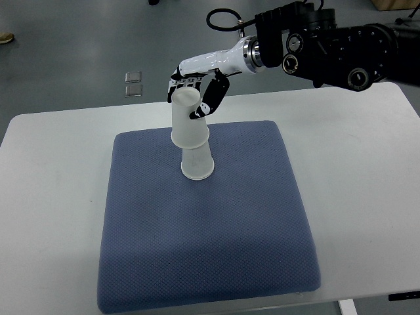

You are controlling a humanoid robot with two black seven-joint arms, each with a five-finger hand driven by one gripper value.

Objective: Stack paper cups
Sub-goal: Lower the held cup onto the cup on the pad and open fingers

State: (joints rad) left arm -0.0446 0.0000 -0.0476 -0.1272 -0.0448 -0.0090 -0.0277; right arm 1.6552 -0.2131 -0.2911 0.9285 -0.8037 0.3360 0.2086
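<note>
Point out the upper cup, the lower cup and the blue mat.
upper cup (189, 121), top view, side wall
lower cup (196, 164), top view, side wall
blue mat (223, 249), top view, bare middle

Even, diffuse overhead light, moderately bright, slightly cool cast. The white rectangular tabletop (367, 164) reads bright but not blown out. The blue-grey textured fabric mat (210, 249) shows a soft gradient, lighter near its front edge. Shadows weak: only a faint soft one just beside the base of the translucent white paper cups (191, 141). Small specular glints on the glossy black-and-white robot right hand (197, 85) and arm housing. Focus acceptable throughout; mild softness and compression grain, edges of the frame slightly softer.
</note>
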